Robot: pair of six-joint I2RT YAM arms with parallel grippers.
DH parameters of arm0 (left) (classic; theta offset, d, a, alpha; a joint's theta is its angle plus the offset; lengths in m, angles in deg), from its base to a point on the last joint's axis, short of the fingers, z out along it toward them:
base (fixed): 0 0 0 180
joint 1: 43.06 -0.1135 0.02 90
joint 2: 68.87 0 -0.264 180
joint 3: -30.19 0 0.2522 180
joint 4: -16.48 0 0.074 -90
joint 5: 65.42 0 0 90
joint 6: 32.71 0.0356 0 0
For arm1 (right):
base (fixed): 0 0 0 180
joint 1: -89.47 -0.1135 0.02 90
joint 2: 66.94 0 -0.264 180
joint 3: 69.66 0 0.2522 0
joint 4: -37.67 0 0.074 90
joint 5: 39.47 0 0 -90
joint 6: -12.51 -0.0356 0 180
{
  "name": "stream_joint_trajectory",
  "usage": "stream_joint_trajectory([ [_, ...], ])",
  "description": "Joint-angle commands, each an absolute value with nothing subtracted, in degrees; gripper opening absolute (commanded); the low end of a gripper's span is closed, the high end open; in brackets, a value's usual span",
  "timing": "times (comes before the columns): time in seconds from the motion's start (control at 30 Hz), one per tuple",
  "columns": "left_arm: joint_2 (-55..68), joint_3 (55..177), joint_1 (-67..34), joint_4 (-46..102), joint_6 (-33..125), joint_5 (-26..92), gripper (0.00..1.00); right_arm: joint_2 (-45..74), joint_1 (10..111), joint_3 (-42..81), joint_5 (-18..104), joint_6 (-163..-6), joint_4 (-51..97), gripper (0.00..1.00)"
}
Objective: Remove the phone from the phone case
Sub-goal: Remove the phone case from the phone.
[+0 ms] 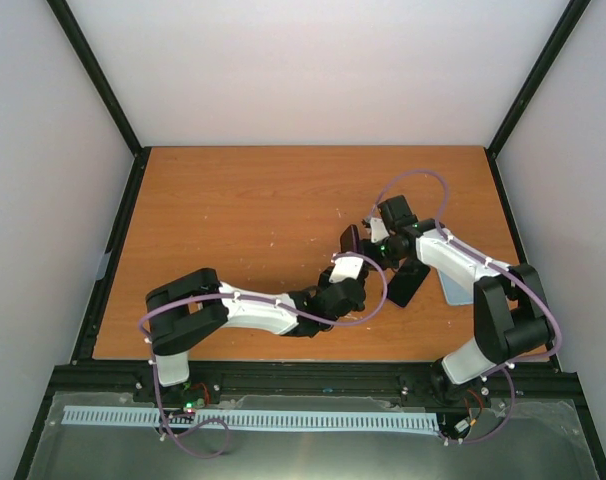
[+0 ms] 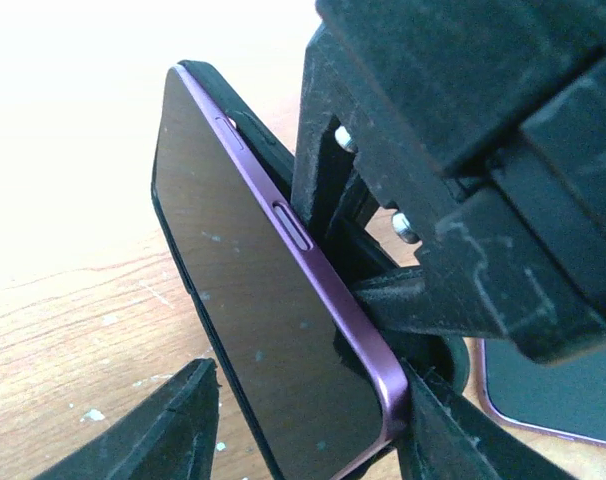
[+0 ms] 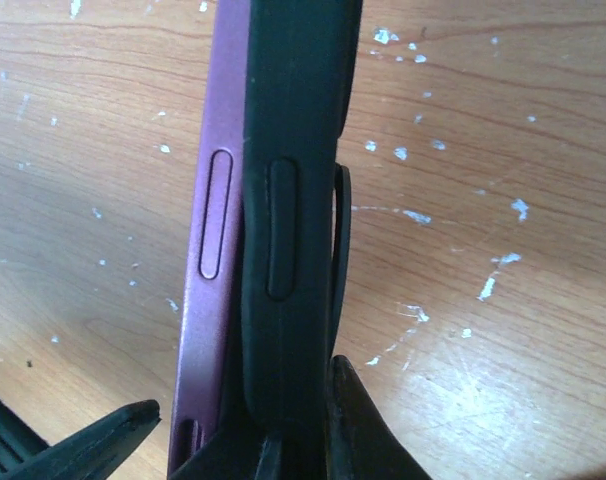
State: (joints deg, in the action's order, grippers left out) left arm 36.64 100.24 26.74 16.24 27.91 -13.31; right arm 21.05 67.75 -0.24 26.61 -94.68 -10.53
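We have the table (image 1: 233, 220) under both arms, which meet over its right half. The work hangs in the air between the two hands, not on the wood. The right hand (image 3: 245, 390) is clenched on the case (image 3: 293, 200), holding it edge-up straight out from its fingertips.

The phone (image 2: 253, 300) sits in that case but is half loose. On the side facing the right wrist, its purple edge stands beside the case wall rather than inside it. Its long side button (image 3: 215, 215) is bare, next to the case's own button cover.

The left hand (image 2: 311, 385) straddles the phone's near end with its jaws partly apart. One finger (image 2: 433, 430) looks to touch the purple corner, and the other (image 2: 153, 440) stands just short of the opposite edge. We judge that nothing is gripped there yet.

We reckon the step in hand is taking hold of the phone itself, with the peeling part done. Next, the left hand must pinch the phone alone, not the case lip. It can then draw the phone away from the right hand while that one holds firm. A pinch that catches the case wall would bind the two together.
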Motion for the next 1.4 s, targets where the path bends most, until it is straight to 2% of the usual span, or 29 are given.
stream_joint_trajectory([
  [0.0, 38.1, 98.6, 25.8, 20.2, 31.6, -21.9, 0.47, 19.8, 68.0, -0.4, 18.1, -95.7, -12.1, 0.03],
  [0.1, 38.7, 98.1, 25.8, 19.6, 34.1, -23.6, 0.47, 20.0, 68.2, -0.5, 16.6, -95.8, -12.3, 0.03],
  [0.27, 42.3, 99.0, 25.8, 14.3, 44.7, -26.1, 0.55, 20.5, 68.2, -0.8, 11.9, -96.0, -12.2, 0.03],
  [0.37, 43.9, 98.7, 25.8, 9.7, 52.0, -28.1, 0.53, 20.4, 68.3, -0.9, 10.2, -95.9, -12.2, 0.03],
  [0.43, 44.1, 98.0, 25.8, 6.3, 56.2, -28.8, 0.47, 20.2, 68.2, -1.1, 10.0, -95.9, -12.2, 0.03],
  [0.6, 42.5, 96.9, 25.9, 3.5, 61.0, -30.7, 0.17, 20.0, 68.6, -1.4, 10.6, -95.6, -12.0, 0.03],
  [0.77, 35.9, 94.1, 25.8, 3.7, 60.6, -31.6, 0.01, 21.1, 70.0, -1.2, 13.3, -94.2, -12.3, 0.03],
  [0.9, 28.5, 91.1, 25.9, 4.9, 58.8, -31.2, 0.0, 21.2, 70.7, -0.9, 17.3, -92.4, -12.5, 0.03],
  [1.07, 19.3, 88.2, 25.9, 8.5, 53.8, -24.4, 0.0, 20.6, 70.7, -1.0, 26.7, -90.7, -12.8, 0.03],
  [1.37, 14.1, 87.7, 25.8, 15.3, 47.3, -22.5, 0.0, 19.3, 71.3, -0.4, 29.6, -88.5, -12.6, 0.03],
])
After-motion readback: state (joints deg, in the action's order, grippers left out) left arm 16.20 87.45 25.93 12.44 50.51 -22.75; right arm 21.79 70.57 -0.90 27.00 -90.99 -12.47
